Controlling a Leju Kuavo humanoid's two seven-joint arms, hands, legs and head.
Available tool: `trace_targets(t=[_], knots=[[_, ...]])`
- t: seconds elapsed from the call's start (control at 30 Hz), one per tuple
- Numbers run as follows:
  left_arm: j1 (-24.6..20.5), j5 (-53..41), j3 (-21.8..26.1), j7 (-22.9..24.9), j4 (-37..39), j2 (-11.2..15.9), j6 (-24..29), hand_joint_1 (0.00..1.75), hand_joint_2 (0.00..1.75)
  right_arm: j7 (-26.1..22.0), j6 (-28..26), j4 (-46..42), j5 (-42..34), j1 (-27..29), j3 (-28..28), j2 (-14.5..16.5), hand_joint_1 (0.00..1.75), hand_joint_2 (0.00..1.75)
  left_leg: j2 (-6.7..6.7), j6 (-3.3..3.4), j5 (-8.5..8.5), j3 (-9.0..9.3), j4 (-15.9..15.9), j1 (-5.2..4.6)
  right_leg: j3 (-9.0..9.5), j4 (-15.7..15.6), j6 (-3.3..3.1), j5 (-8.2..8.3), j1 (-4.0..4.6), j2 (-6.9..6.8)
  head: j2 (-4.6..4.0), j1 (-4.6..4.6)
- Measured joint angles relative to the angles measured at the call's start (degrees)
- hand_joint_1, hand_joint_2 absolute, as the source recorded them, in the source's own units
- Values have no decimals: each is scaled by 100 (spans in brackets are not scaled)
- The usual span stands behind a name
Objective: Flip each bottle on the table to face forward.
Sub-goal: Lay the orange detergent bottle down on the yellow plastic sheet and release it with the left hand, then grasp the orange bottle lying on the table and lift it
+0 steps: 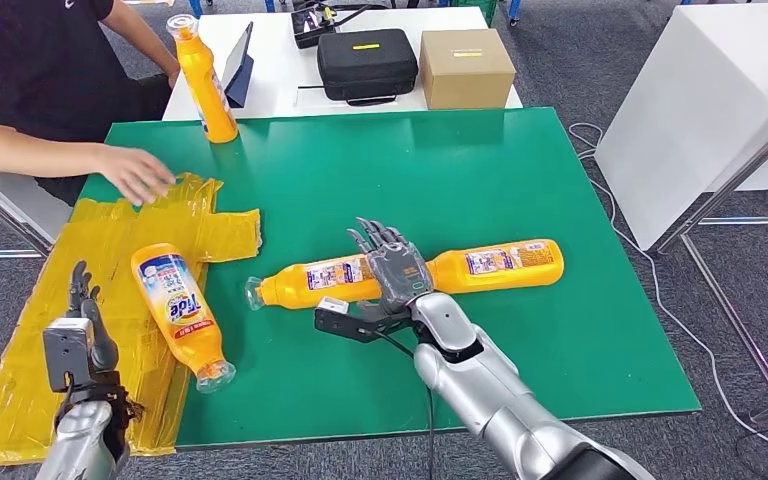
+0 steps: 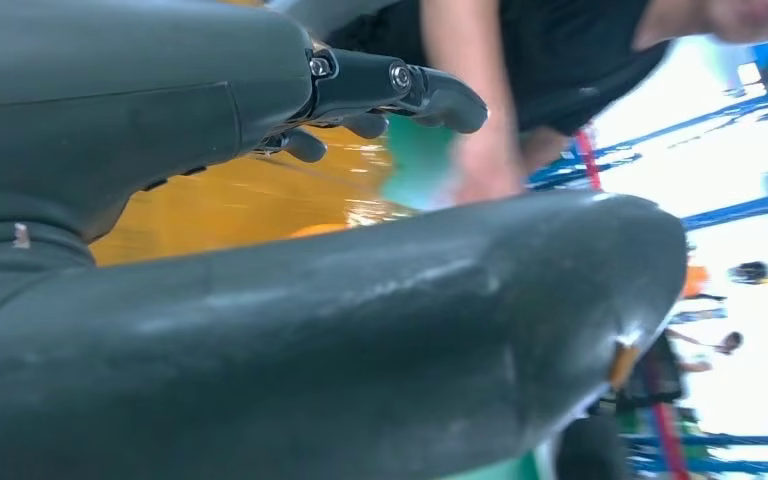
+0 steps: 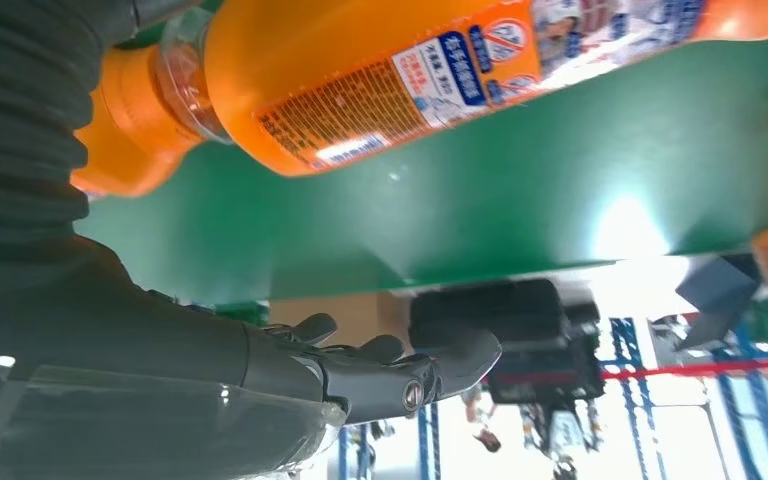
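hovering over the middle of the table, the right hand (image 1: 392,262) is open, fingers spread and holding nothing, directly above two long orange plastic bottles (image 1: 410,275) lying end to end, long axis running left-right across the green table mat (image 1: 480,170); the left hand (image 1: 85,330) is open, raised beside the third orange bottle with the tide label up (image 1: 175,310), on the crumpled yellow plastic sheet (image 1: 110,240). a person's hand (image 1: 135,172) rests on that sheet near an upright orange bottle (image 1: 203,80), well apart from the right hand.

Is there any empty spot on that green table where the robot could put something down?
Yes. The green mat is bare across its far middle and right, beyond the two orange bottles lying end to end. The near right corner is free too. The left is crowded: crinkled yellow plastic sheet, orange Tide bottle lying flat, a person's hand.
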Motion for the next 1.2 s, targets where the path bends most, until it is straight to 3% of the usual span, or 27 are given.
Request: trace_targets(t=[0.37,0.83,1.2], knots=[[228,469,-446,119,-1275,-42,-113,0,0,97,7,818,59,-187,-284,54,0,175,-2,0,-1,-3,0,-1,-2,0,0,0,-1,-2,0,0],[300,622,-589,74,-1619,-44,-113,0,0,150,109,1125,129,-268,-320,84,0,175,-1,0,-1,-3,0,-1,-2,0,0,0,-1,-2,0,1],[339,841,-978,-26,-1940,-45,-76,0,0,268,38,1798,438,-538,-354,285,0,175,-1,0,-1,-3,1,-1,-2,0,0,0,0,-2,1,0]])
